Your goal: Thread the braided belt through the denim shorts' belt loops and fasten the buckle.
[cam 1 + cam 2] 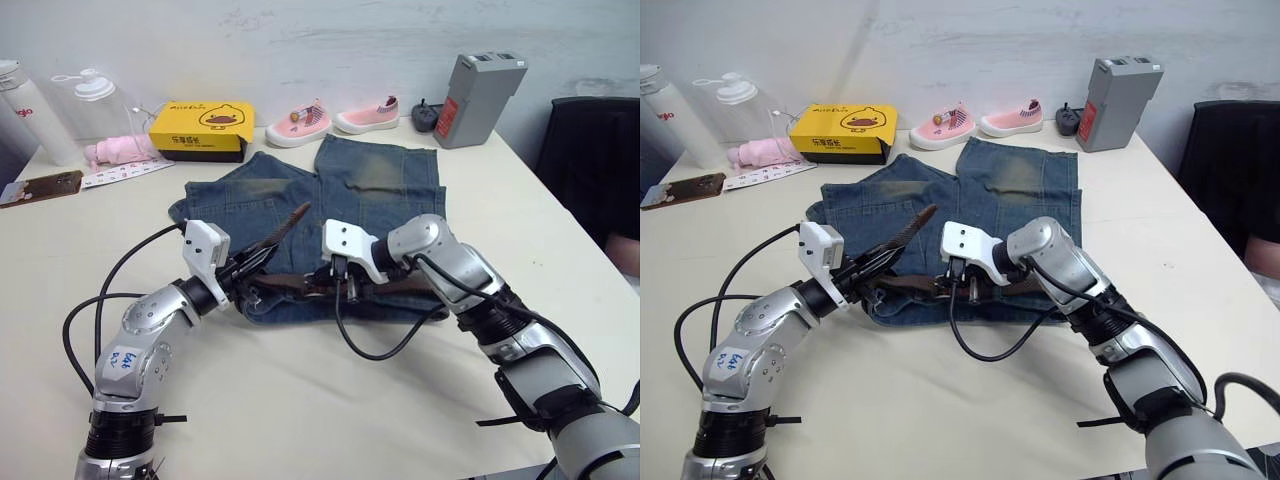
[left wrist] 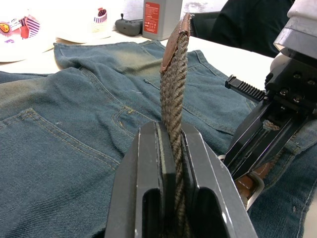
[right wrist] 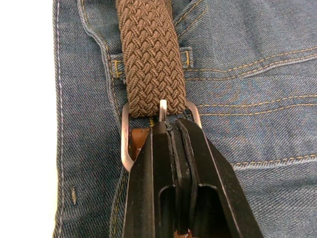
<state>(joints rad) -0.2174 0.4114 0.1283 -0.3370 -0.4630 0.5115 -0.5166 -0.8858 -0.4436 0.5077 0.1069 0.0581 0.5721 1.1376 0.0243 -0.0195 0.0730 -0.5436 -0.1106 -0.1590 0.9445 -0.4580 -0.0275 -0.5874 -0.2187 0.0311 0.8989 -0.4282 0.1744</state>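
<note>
The right gripper (image 3: pixel 173 130) covers the near half of the buckle (image 3: pixel 126 144), so how its prong ends cannot be told. The braided belt (image 2: pixel 174 106) disappears between the left gripper's fingers (image 2: pixel 148 173), and its run along the waistband of the denim shorts (image 1: pixel 380 180) is visible between the two grippers in the head views.
</note>
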